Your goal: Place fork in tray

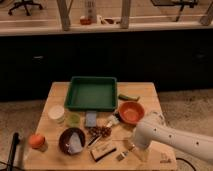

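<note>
Green tray sits well apart; gripper low near fork, table front. Its hold I cannot tell. Lift high, clearing orange bowl.

The one camera looked down at a steep slant from high in front of the tabletop, far enough back to take in its whole top, the floor on both sides and a dark counter beyond. It faced the green tray nearly square-on. The arm reached in from the lower right corner, nearest the lens, with its gripper by the tabletop's near edge.
</note>
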`<state>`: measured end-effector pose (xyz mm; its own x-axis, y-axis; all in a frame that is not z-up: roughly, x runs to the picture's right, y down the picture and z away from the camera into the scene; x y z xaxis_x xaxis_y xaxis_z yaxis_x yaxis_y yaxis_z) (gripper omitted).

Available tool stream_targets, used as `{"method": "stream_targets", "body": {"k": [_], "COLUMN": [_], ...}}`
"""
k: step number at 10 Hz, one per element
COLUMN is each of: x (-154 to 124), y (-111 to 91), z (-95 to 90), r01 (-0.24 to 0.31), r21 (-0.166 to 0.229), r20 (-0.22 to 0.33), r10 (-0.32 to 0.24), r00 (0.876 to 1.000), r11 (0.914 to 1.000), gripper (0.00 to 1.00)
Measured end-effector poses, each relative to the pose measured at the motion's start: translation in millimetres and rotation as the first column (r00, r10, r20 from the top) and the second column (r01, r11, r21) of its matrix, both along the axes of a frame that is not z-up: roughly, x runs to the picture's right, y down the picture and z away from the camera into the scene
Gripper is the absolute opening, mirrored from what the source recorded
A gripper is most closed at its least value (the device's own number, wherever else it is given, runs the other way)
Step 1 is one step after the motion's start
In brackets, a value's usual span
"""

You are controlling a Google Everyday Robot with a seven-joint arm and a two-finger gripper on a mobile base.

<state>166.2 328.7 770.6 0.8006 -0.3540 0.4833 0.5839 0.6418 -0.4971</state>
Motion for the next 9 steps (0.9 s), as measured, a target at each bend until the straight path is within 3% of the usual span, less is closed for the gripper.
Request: {"method": "stream_targets", "body": {"k": [3,9], "x": [0.0,-5.1], "y": [-5.3,2.2], "z": [-4.0,-5.4], "r01": [0.009,0.01], "r21": [0.005,-0.014], "r20": [0.004,0.014], "r10": [-0.009,-0.009], "r00": [1.0,1.0], "r11": [0.9999,0.9999], "gripper": [0.03,0.0]}}
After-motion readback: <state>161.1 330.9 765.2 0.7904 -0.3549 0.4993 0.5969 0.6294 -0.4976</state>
